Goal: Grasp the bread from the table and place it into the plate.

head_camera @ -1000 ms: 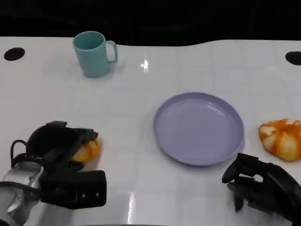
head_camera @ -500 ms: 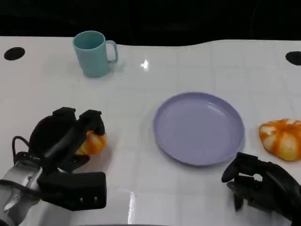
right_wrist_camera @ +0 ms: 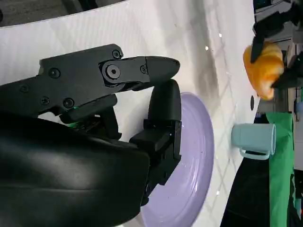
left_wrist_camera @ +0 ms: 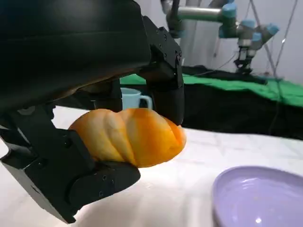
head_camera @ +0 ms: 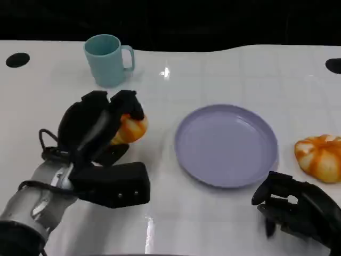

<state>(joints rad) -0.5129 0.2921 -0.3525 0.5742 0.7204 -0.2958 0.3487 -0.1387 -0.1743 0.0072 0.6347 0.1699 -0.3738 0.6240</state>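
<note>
My left hand (head_camera: 98, 130) holds a golden-orange bread roll (head_camera: 129, 129) above the table, left of the lilac plate (head_camera: 226, 145). In the left wrist view the roll (left_wrist_camera: 128, 137) is clamped between black fingers (left_wrist_camera: 161, 80), with the plate's rim (left_wrist_camera: 258, 196) off to one side. My right hand (head_camera: 298, 210) rests low near the table's front edge, just in front of the plate, fingers curled and holding nothing. The right wrist view shows that hand (right_wrist_camera: 109, 109) beside the plate (right_wrist_camera: 189, 170), with the roll (right_wrist_camera: 264, 66) far off.
A teal mug (head_camera: 107, 60) stands at the back left. A second orange-and-white bread (head_camera: 319, 156) lies right of the plate. Black holes mark the table's far corners (head_camera: 17, 60). A dark background lies beyond the far edge.
My left hand has lifted the roll off the table and carried it up and to the right, toward the plate. The right hand has stayed where it was.
</note>
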